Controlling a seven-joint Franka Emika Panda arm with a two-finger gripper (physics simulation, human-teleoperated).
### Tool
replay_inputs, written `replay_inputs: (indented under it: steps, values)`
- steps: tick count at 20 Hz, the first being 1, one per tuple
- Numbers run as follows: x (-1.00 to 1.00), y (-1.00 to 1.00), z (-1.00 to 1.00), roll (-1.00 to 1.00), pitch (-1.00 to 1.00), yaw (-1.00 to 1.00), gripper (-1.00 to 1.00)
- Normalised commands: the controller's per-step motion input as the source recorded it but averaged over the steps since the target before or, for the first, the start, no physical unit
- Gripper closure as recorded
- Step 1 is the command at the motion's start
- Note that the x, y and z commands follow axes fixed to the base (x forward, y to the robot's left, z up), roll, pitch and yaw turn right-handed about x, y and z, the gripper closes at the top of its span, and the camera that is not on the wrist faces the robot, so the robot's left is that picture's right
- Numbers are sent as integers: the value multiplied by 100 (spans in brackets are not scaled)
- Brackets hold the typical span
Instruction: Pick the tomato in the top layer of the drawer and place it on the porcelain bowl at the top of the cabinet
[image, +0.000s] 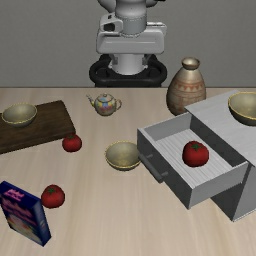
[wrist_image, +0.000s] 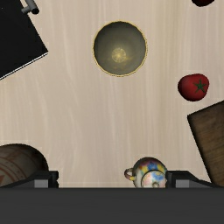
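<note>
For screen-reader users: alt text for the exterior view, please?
A red tomato lies in the open top drawer of a grey cabinet at the exterior view's right, with a porcelain bowl on the cabinet's top. On the wooden table stand a vase, a teapot, a bowl on a dark board, a loose bowl, two more tomatoes and a box.

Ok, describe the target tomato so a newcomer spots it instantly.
Find the grey cabinet on the exterior view's right; its drawer is pulled open. The tomato lies inside that drawer, whereas the other two tomatoes sit on the bare table.
</note>
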Motion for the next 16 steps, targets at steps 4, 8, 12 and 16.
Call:
replay_inputs:
  steps: [4,8,12,16]
  values:
    - [100,0,0,0,0,0,-100]
    - [100,0,0,0,0,0,-100]
    - [100,0,0,0,0,0,-100]
    - [100,0,0,0,0,0,-100]
